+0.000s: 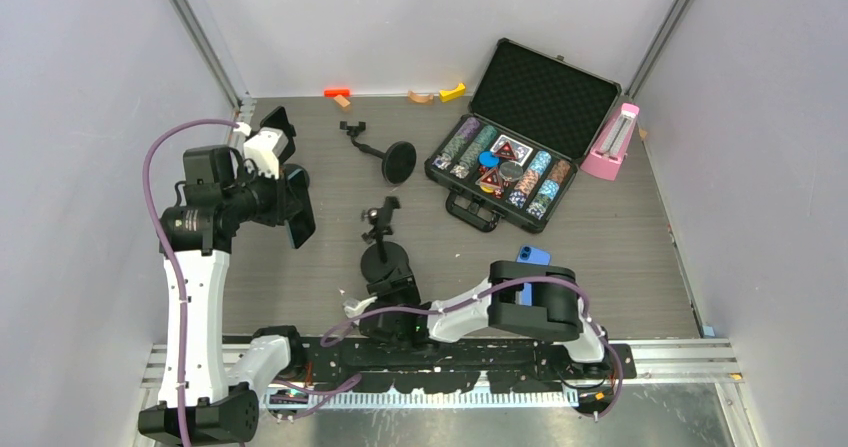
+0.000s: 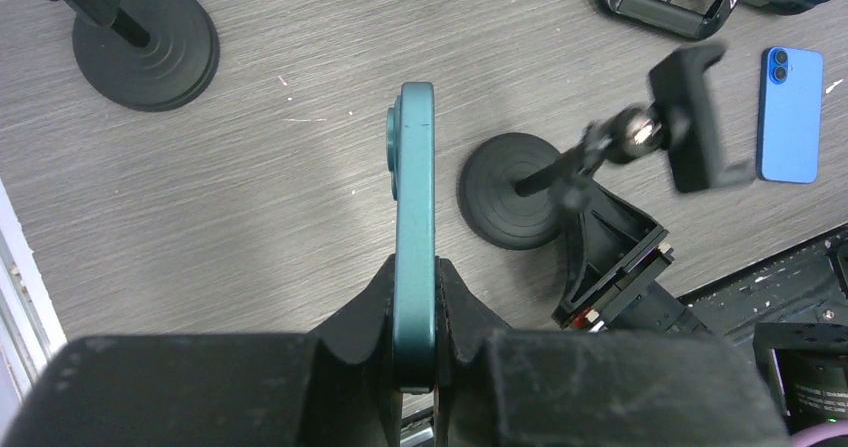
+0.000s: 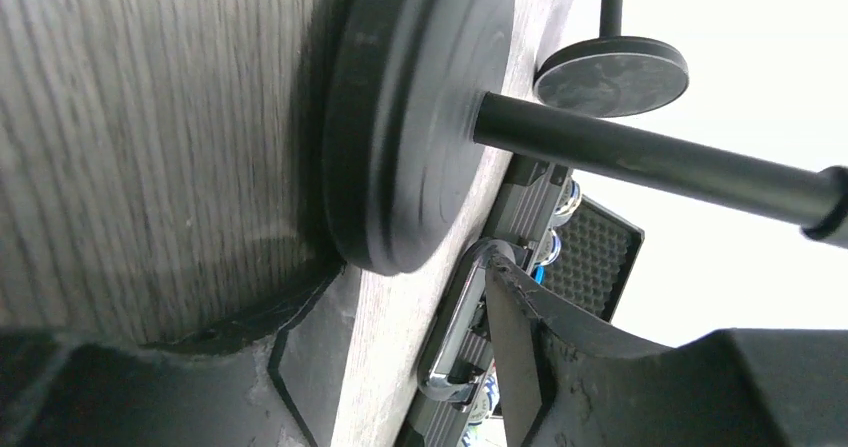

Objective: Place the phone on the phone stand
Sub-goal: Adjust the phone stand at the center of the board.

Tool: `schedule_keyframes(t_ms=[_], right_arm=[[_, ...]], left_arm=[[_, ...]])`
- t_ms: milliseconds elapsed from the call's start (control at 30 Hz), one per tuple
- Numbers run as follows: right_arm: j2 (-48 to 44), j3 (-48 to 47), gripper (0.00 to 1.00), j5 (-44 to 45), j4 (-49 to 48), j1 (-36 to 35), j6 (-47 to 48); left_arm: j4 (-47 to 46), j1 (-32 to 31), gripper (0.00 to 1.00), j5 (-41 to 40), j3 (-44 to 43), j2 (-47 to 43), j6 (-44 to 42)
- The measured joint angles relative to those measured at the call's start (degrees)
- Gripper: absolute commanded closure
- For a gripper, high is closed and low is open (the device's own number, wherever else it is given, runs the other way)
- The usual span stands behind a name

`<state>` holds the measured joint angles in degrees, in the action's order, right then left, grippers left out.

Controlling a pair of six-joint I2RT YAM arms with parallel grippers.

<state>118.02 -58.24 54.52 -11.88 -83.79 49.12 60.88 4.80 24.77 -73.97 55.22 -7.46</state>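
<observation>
My left gripper (image 1: 292,205) is shut on a teal phone (image 1: 299,210) and holds it on edge above the left part of the table. In the left wrist view the teal phone (image 2: 414,207) stands edge-on between my fingers (image 2: 470,317). A black phone stand (image 1: 382,257) with a round base and a clamp head (image 1: 381,213) stands mid-table; it also shows in the left wrist view (image 2: 512,192). My right gripper (image 1: 387,289) is open, low on the table against the stand's base (image 3: 420,117). A blue phone (image 1: 533,256) lies flat at the right.
A second black stand (image 1: 392,159) lies further back. An open case of poker chips (image 1: 520,137) sits at the back right, with a pink object (image 1: 612,142) beside it. Small coloured blocks (image 1: 337,93) lie along the back wall.
</observation>
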Motion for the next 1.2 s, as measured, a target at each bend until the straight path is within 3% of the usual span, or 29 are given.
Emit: schedule_keyframes(t_ms=[300,600,900,1067,1200], right_arm=[[-7.21,-0.85,0.24,-8.61,13.57,-0.11,-7.96],[-19.15,-1.27,0.23,-27.87,31.80,-0.68,-16.59],[-39.71,-3.80,0.27,-44.22,44.98,-0.17,-18.01],[-48.94,-6.23,0.30,-51.54,50.05,4.59,-18.75],[-52.17,-8.81,0.32,-54.86,50.82,13.51,-22.23]], left_arm=[[-0.66,0.00,1.00,1.42,1.29,0.00,0.00],[-2.03,0.02,1.00,5.11,1.62,0.28,0.04],[-3.67,0.07,1.00,11.87,2.84,-0.17,-0.72],[-3.48,0.07,1.00,14.60,2.14,-1.14,-2.16],[-3.50,0.07,1.00,16.65,0.96,-1.27,-2.91]])
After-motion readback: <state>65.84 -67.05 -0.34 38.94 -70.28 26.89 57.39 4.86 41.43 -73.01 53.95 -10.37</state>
